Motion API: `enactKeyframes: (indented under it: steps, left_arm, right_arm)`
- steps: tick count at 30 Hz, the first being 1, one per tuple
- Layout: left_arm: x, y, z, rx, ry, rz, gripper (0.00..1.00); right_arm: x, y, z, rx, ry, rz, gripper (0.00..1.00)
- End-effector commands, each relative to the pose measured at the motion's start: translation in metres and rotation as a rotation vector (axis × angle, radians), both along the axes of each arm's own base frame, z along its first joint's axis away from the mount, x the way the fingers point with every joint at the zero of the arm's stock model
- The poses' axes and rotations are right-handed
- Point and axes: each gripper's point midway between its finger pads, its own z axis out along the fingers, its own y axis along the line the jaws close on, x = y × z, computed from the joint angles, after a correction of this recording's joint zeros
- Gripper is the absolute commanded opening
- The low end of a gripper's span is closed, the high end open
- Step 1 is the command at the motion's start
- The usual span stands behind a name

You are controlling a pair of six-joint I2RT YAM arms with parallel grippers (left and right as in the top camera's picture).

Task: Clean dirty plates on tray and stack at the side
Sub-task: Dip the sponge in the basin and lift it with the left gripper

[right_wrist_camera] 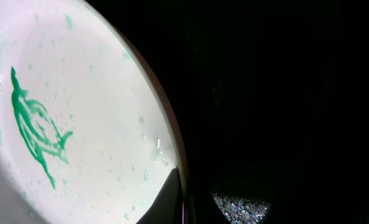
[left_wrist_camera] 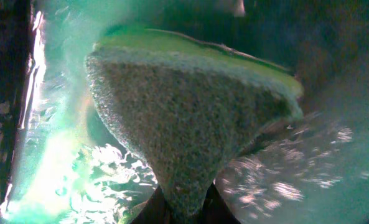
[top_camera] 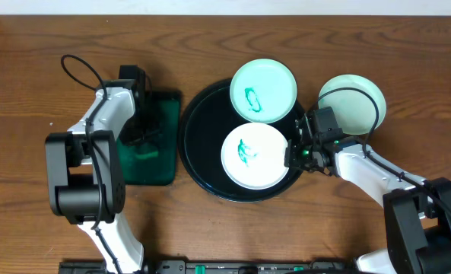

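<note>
Two lie smeared on the black tray (top_camera: 197, 164) — the white plate (top_camera: 259, 173) near, the mint plate (top_camera: 276, 78) over its far rim. We see the left claw (top_camera: 144, 131) pinching the sponge (left_wrist_camera: 184, 118); the right claw (top_camera: 292, 156) sits at the white plate's edge — we cannot tell its grip.

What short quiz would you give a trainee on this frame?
1. True or false: the far plate and the near plate on the black tray both carry teal smears.
2. Where is the third plate? A) on the black tray B) on the table, right of the tray C) held in the air
3. Fill in: the right fingers sit at the rim of the ___ plate.
Key: 1 true; 2 B; 3 near.
</note>
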Motion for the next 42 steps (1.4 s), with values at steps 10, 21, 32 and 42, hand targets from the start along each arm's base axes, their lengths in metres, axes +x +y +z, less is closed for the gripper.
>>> enactKeyframes:
  steps: [10,21,32,42]
  left_arm:
    - [0.029,-0.014,0.129,0.291,-0.396,-0.146,0.07]
    - [0.058,-0.02,0.202,0.502,-0.688,-0.128,0.07]
    - [0.058,-0.018,0.208,0.537,-0.697,-0.14,0.07]
    - [0.055,-0.017,0.205,0.542,-0.679,-0.144,0.07]
  right_arm:
    - [-0.025,-0.001,-0.028,-0.025,0.1,0.03,0.01]
    - [-0.025,-0.001,-0.028,-0.026,0.101,0.03,0.01]
    - [-0.025,-0.001,-0.028,-0.026,0.101,0.03,0.01]
    - [-0.025,-0.001,-0.028,-0.026,0.101,0.03,0.01]
